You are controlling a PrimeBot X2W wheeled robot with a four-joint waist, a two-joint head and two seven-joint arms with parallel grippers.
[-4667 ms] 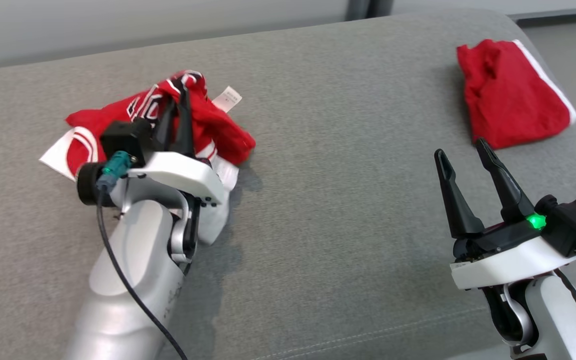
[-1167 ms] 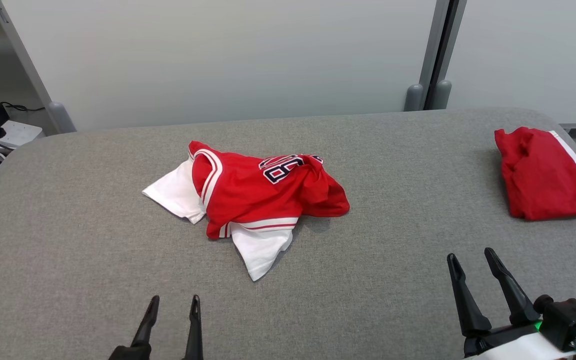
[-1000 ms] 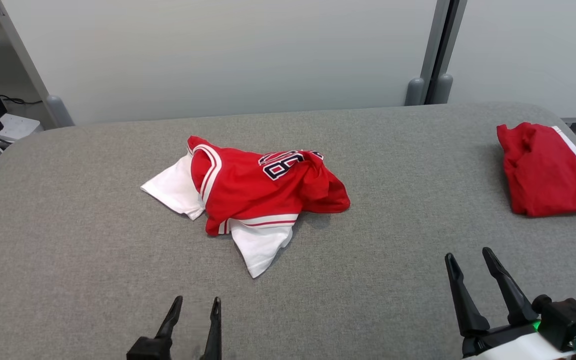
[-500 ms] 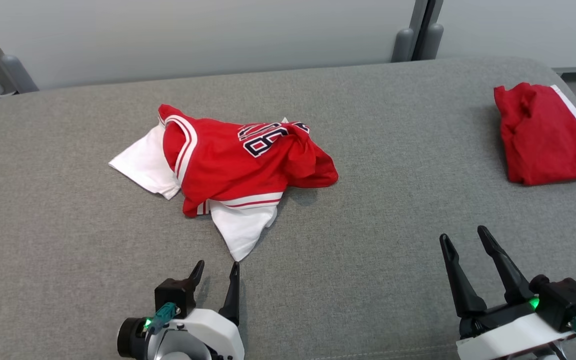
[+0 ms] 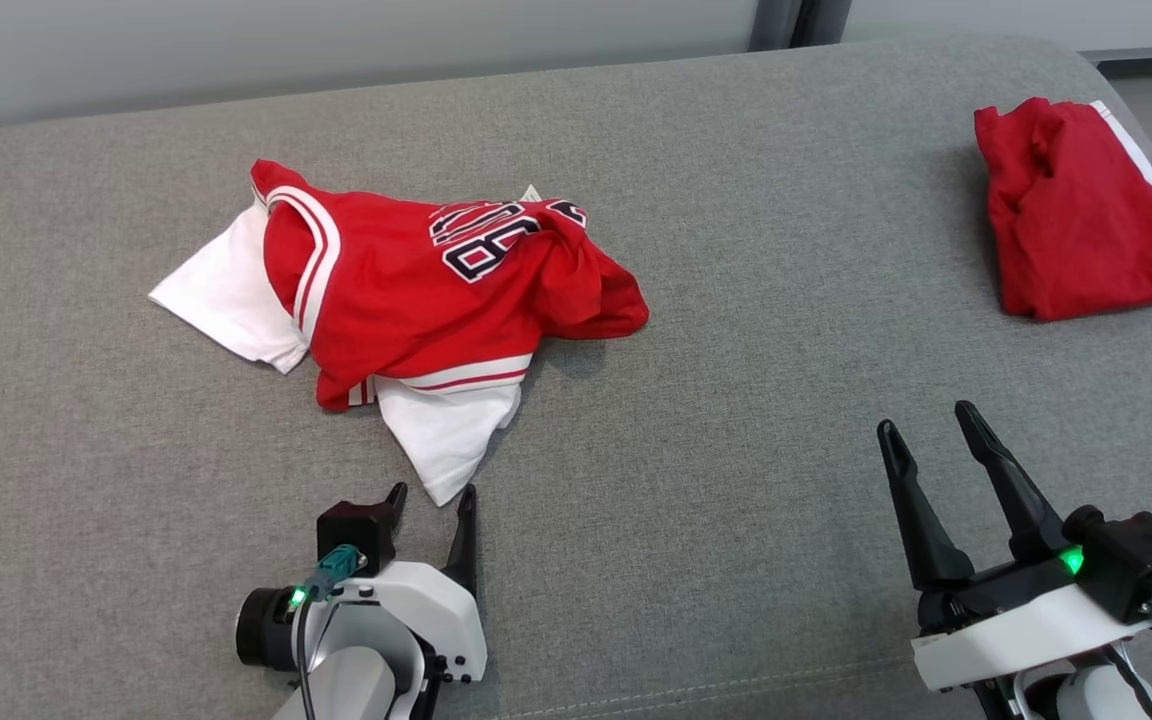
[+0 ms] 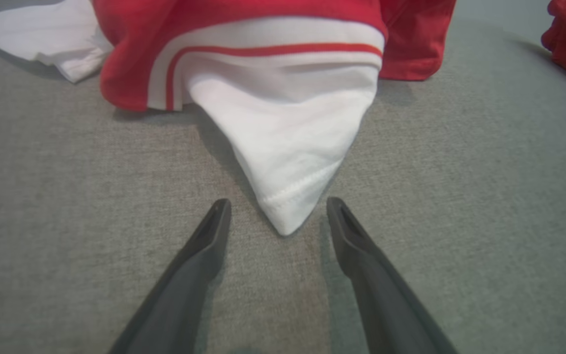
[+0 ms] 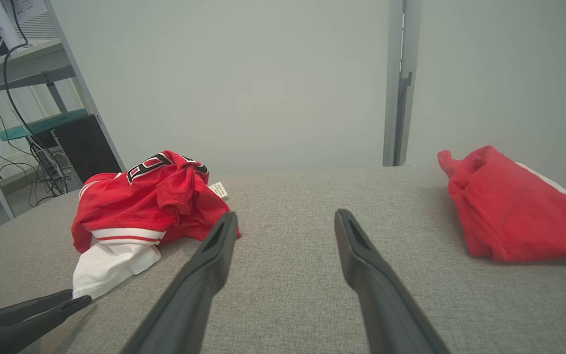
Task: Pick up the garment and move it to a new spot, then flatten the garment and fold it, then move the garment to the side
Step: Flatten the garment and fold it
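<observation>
Shirt [image 5: 406,300] looks soft, light, floppy — I'd pinch its white corner [image 6: 288,167], lying between the spread fingers of my left gripper [image 5: 433,490]; right gripper [image 5: 924,415] spread too, empty.

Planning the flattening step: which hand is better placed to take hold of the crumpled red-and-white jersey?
Left. The open left hand has the white pointed corner of the crumpled red-and-white jersey between its fingers; the open right hand sits over grey fabric cushion, well apart from it.
</observation>
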